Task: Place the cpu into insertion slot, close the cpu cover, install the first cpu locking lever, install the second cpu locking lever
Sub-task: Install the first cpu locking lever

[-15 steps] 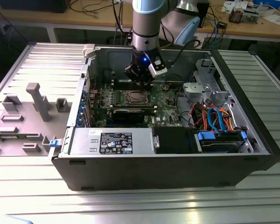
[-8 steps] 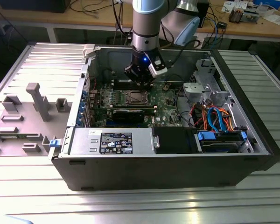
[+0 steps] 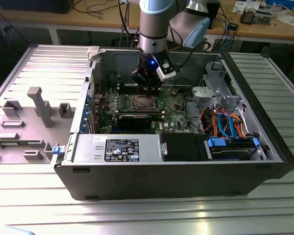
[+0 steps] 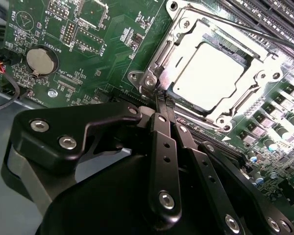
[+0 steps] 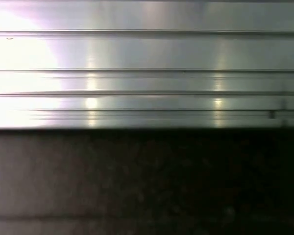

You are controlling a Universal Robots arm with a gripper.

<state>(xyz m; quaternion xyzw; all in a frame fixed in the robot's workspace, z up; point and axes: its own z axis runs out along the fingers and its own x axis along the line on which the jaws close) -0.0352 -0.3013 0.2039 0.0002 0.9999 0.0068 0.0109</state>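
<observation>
Gripper: the gripper (image 4: 162, 100) has its two fingers pressed together with nothing between them, the tips at the edge of the insertion slot (image 4: 220, 73) nearest the camera, at a thin wire lever (image 4: 206, 123) running along that edge.
Cpu: the cpu (image 4: 211, 73) lies flat in the insertion slot, its pale metal top showing through the window.
Cpu cover: the cpu cover (image 4: 262, 73) is down over the cpu, framing it.
Second lever: a thin rod (image 4: 245, 29) runs along the far edge of the insertion slot.
Handling: the cpu looks light, rigid and fragile; I judge it safest held by its edges. The levers look thin, springy and slippery, best pushed near their free ends.
Exterior view: the gripper (image 3: 148, 86) hangs just above the insertion slot (image 3: 141, 102) inside the open computer case (image 3: 186, 181).
</observation>
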